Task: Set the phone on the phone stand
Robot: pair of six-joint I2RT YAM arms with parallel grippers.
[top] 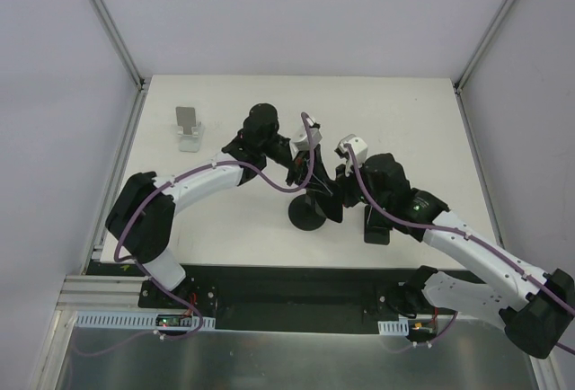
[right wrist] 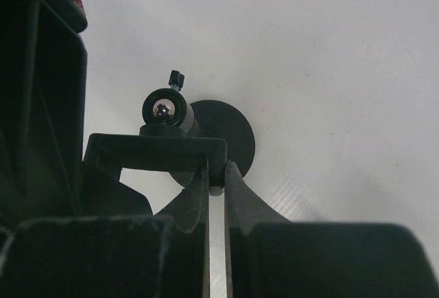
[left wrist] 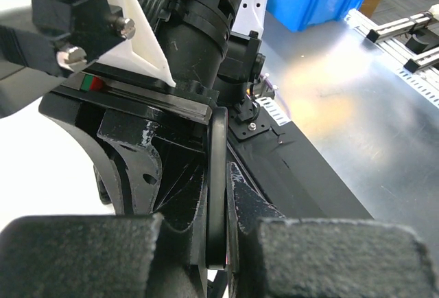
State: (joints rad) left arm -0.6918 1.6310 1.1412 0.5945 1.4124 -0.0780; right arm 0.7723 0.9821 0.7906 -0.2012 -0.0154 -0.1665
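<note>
On the white table's [top: 413,120] centre, your left jaws pinch the phone [left wrist: 216,174] just at 12 o'clock of the phone stand [top: 308,214], right jaws pinch its clamp [right wrist: 156,148]; a skewed entry could tip it.

Matt black phone stand [right wrist: 230,133] with a round disc base, topped by a glossy metal ball [right wrist: 163,110], on a smooth, matt white tabletop [right wrist: 329,71].
</note>
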